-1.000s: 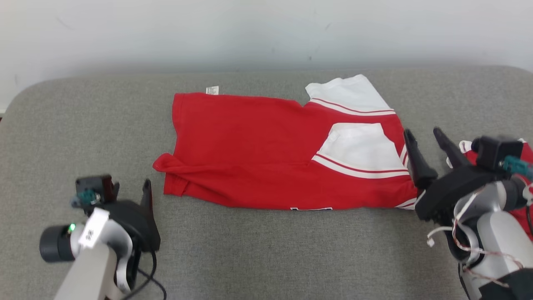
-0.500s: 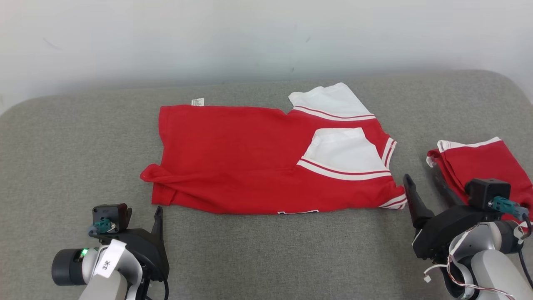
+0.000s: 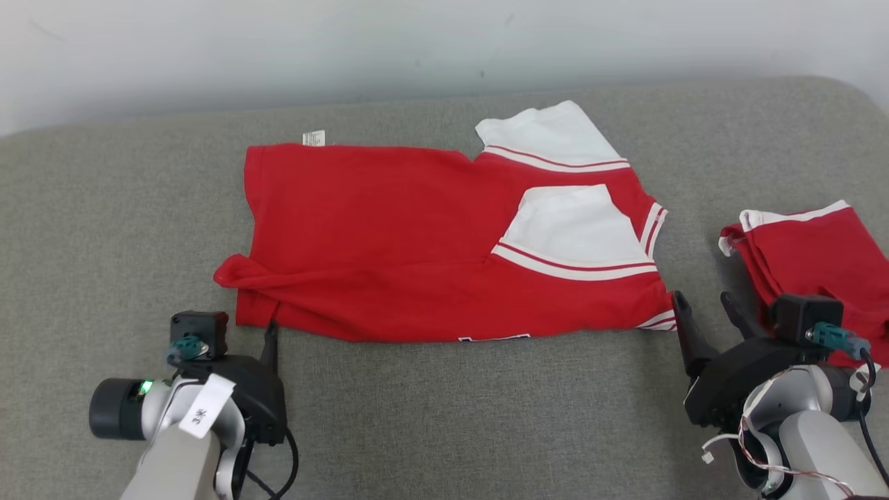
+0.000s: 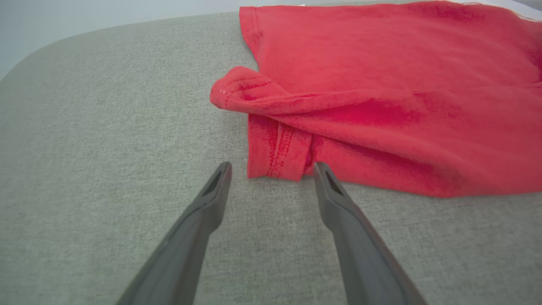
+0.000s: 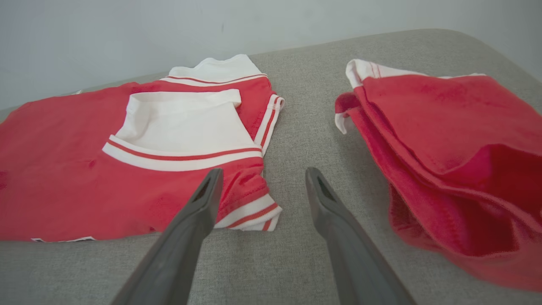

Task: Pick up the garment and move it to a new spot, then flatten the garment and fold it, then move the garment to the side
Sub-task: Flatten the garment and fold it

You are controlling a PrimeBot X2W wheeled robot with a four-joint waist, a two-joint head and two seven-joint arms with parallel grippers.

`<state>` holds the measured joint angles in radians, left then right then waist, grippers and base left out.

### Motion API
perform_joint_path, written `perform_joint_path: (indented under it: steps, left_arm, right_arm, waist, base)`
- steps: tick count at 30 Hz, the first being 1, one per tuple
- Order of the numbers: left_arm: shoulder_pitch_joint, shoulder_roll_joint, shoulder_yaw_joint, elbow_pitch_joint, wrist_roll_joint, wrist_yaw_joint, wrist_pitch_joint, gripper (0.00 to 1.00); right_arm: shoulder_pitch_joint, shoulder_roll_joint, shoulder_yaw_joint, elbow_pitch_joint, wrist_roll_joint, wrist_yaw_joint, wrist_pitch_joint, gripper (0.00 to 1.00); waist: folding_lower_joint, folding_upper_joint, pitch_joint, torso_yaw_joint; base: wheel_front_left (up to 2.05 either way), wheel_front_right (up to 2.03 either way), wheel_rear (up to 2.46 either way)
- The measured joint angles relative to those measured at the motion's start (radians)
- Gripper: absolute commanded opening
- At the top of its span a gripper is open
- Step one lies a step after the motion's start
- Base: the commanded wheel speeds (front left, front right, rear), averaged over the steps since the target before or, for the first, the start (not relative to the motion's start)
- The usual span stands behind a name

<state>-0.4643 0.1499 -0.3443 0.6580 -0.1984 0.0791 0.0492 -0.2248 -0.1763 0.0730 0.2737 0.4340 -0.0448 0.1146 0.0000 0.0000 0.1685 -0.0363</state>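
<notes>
Red, white-striped garment (image 3: 389, 229); grey cushion (image 3: 104, 222)

A red shirt (image 3: 389, 229) with white, red-striped sleeves is laid flat across the grey cushioned surface (image 3: 444, 417). A white label (image 3: 314, 137) is seen at its far left edge. A folded red garment (image 3: 819, 257) is placed apart at the right. The left gripper (image 3: 269, 332) is seen edge-on, its tip just beside the shirt's near left corner. The right gripper (image 3: 705, 305) is positioned, jaws parted, just beside the near right corner.
</notes>
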Motion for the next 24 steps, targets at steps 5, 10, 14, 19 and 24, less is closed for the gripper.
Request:
perform_joint_path:
  steps: [5, 10, 14, 19, 24]
  left_arm:
    - [-0.029, -0.018, -0.030, 0.010, 0.014, -0.001, 0.003, 1.00]
    - [-0.042, -0.036, -0.040, 0.030, 0.014, -0.009, 0.003, 1.00]
    - [-0.042, -0.034, -0.037, 0.043, 0.014, -0.009, -0.003, 1.00]
    - [-0.048, -0.036, -0.036, 0.057, 0.013, -0.009, -0.008, 1.00]
    - [-0.053, -0.039, -0.036, 0.071, 0.013, -0.009, -0.015, 1.00]
  right_arm:
    - [-0.028, 0.000, -0.008, 0.028, -0.014, -0.018, 0.000, 1.00]
    - [-0.034, 0.002, -0.011, 0.061, -0.014, -0.021, 0.000, 1.00]
    - [-0.062, 0.012, 0.002, 0.086, -0.014, -0.021, 0.009, 1.00]
    - [-0.066, 0.016, 0.008, 0.112, -0.013, -0.020, 0.019, 1.00]
    - [-0.066, 0.017, 0.009, 0.119, -0.012, -0.017, 0.023, 1.00]
  waist:
    - [0.0001, 0.0001, 0.036, 0.003]
    - [0.0001, 0.0000, 0.052, 0.022]
    - [0.0001, 0.0000, 0.057, 0.032]
    - [0.0000, 0.0000, 0.058, 0.039]
    - [0.0000, 0.0000, 0.054, 0.042]
  base:
    - [0.00, 0.00, 0.00]
    - [0.00, 0.00, 0.00]
    - [0.00, 0.00, 0.00]
    - [0.00, 0.00, 0.00]
    - [0.00, 0.00, 0.00]
